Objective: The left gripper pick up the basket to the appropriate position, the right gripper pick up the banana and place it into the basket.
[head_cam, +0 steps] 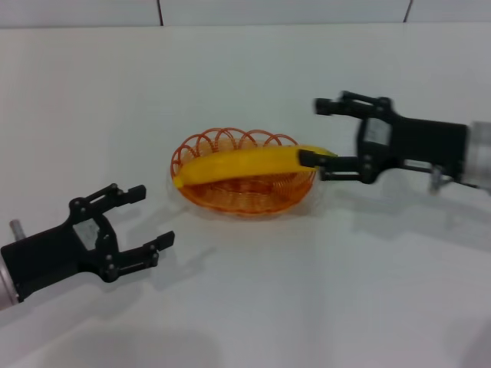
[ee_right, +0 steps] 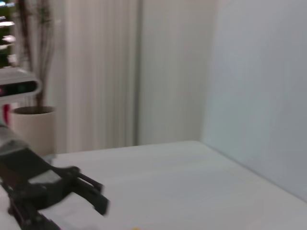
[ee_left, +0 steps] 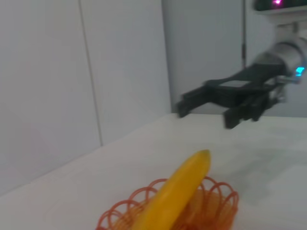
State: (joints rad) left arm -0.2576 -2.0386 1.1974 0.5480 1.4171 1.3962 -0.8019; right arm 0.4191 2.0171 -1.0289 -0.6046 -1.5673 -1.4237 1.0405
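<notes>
The orange wire basket (head_cam: 253,195) stands on the white table near the middle. The yellow banana (head_cam: 245,164) lies across it, its ends resting over the rim. My right gripper (head_cam: 316,132) is open just right of the basket, its near finger close to the banana's right tip and not holding it. My left gripper (head_cam: 153,216) is open and empty at the front left, apart from the basket. The left wrist view shows the banana (ee_left: 177,191), the basket (ee_left: 218,206) and the right gripper (ee_left: 204,115) beyond. The right wrist view shows the left gripper (ee_right: 96,199).
The white table (head_cam: 307,307) spreads around the basket. A wall with panel seams (head_cam: 161,11) runs along its far edge. A potted plant (ee_right: 33,124) stands beyond the table in the right wrist view.
</notes>
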